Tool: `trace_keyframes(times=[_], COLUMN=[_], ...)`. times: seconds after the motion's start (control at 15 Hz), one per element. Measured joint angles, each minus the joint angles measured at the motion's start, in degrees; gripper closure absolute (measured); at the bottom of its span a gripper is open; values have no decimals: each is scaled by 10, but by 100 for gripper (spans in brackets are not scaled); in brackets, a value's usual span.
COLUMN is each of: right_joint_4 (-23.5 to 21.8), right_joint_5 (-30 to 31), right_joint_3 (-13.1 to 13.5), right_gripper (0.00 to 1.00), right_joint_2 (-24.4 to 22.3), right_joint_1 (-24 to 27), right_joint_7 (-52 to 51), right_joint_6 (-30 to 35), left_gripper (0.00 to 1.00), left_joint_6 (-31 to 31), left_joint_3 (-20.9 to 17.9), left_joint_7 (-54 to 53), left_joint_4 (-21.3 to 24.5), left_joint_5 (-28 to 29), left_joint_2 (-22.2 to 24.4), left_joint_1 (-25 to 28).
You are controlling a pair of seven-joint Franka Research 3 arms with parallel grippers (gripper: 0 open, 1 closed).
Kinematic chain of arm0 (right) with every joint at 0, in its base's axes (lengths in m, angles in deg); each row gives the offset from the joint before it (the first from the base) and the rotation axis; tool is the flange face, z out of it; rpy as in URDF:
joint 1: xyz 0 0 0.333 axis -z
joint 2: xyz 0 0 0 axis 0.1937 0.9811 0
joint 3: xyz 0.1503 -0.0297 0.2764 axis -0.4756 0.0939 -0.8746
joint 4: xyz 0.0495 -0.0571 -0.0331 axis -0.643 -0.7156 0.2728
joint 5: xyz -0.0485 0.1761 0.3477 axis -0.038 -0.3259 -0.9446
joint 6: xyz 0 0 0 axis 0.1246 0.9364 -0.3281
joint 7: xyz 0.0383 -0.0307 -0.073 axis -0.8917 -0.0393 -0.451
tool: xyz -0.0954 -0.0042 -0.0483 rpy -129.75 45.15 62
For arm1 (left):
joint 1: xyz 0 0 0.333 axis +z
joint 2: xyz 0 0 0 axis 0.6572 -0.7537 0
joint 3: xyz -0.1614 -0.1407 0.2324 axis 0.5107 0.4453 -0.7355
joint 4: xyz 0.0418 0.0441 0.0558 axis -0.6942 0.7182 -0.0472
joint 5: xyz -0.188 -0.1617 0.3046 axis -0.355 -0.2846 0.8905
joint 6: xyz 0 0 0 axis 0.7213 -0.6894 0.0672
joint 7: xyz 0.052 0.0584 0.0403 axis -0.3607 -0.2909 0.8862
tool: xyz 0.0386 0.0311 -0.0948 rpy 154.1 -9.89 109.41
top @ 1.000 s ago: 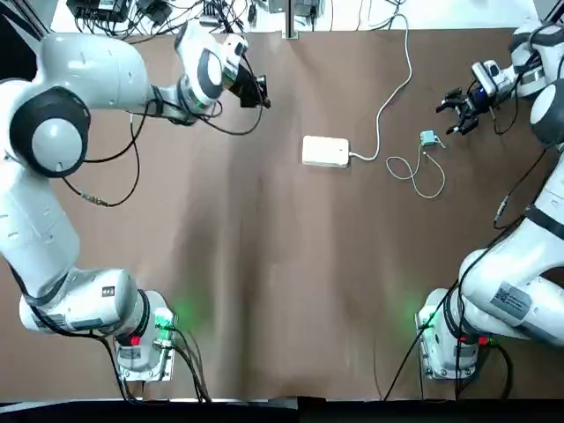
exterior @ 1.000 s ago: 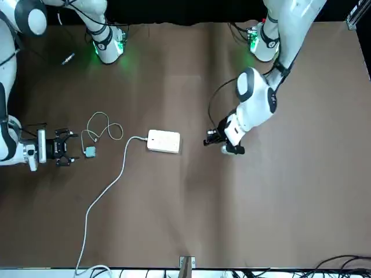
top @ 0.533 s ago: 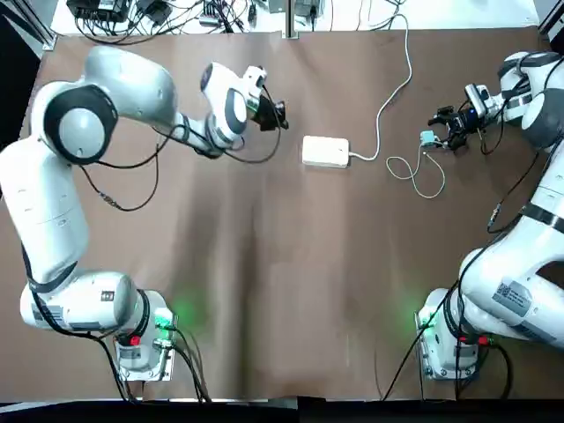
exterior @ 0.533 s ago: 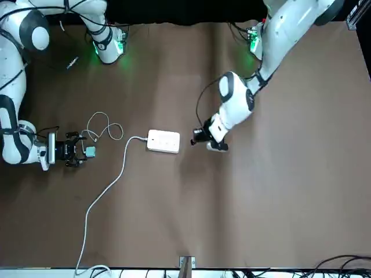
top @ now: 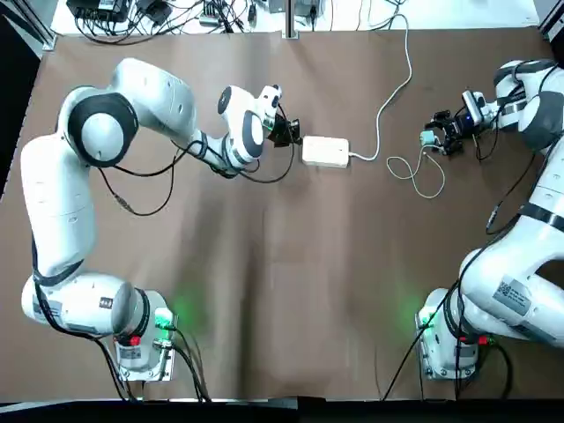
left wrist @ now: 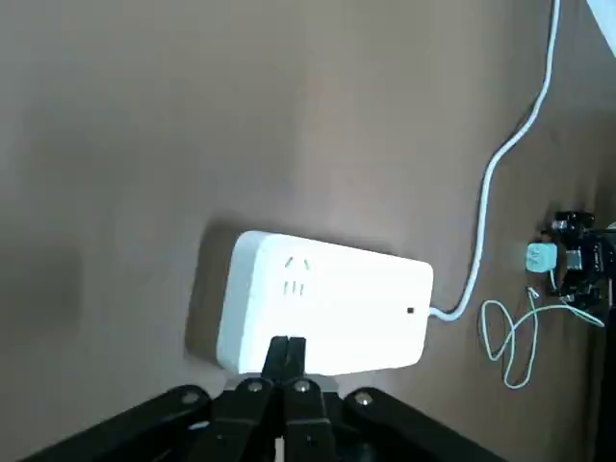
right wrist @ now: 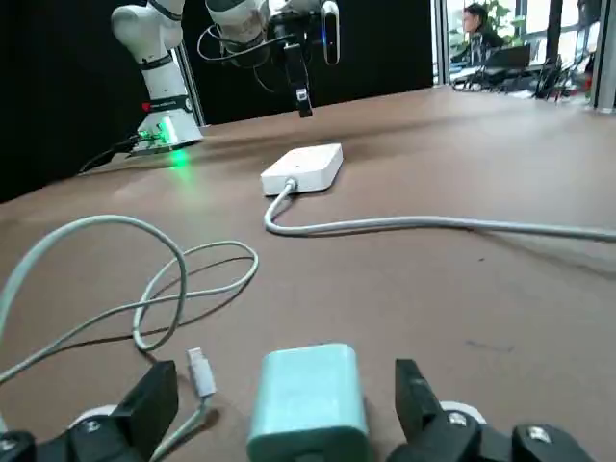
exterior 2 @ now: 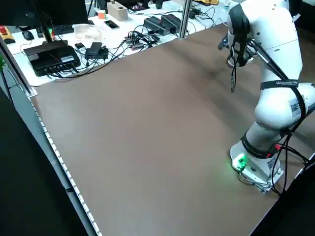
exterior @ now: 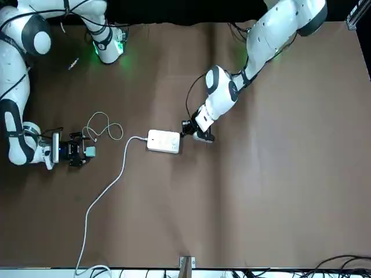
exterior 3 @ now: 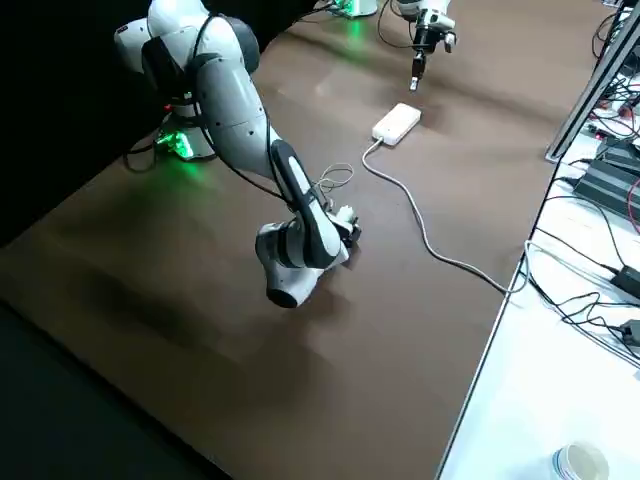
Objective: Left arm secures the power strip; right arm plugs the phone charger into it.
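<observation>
The white power strip (top: 326, 151) lies flat at the table's middle back, and its thick cord (top: 388, 88) runs off to the far edge. My left gripper (top: 292, 133) is shut, with nothing held. In the left wrist view its joined tips (left wrist: 286, 348) stand right at the near end of the power strip (left wrist: 327, 303); whether they touch it I cannot tell. At the back right lies the teal phone charger (top: 428, 137), its thin cable (top: 419, 173) in loops. My right gripper (right wrist: 289, 409) is open, one finger (right wrist: 154, 402) on each side of the charger (right wrist: 308, 397).
The brown table (top: 282, 291) carries only the strip, the charger and their cables. Beyond its far edge a white bench (top: 159, 11) holds tangled wires and electronics. A person (right wrist: 474, 21) sits far off in the room.
My left gripper has swung right, from well left of the power strip to its left end. My right gripper has moved in from the right and now straddles the charger.
</observation>
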Motion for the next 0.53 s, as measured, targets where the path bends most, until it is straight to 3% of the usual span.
trace_keyframes(times=[0.53], right_joint_4=[2], right_joint_5=[-19], right_joint_3=[-1], right_gripper=[1], right_joint_2=[13], right_joint_1=[0], right_joint_7=[-27], right_joint_6=[-1], left_gripper=[99], left_joint_6=[0], left_joint_3=[-15], left_joint_7=[-7], left_joint_4=[-67], left_joint_5=[3], left_joint_2=[-52], left_joint_1=[-52])
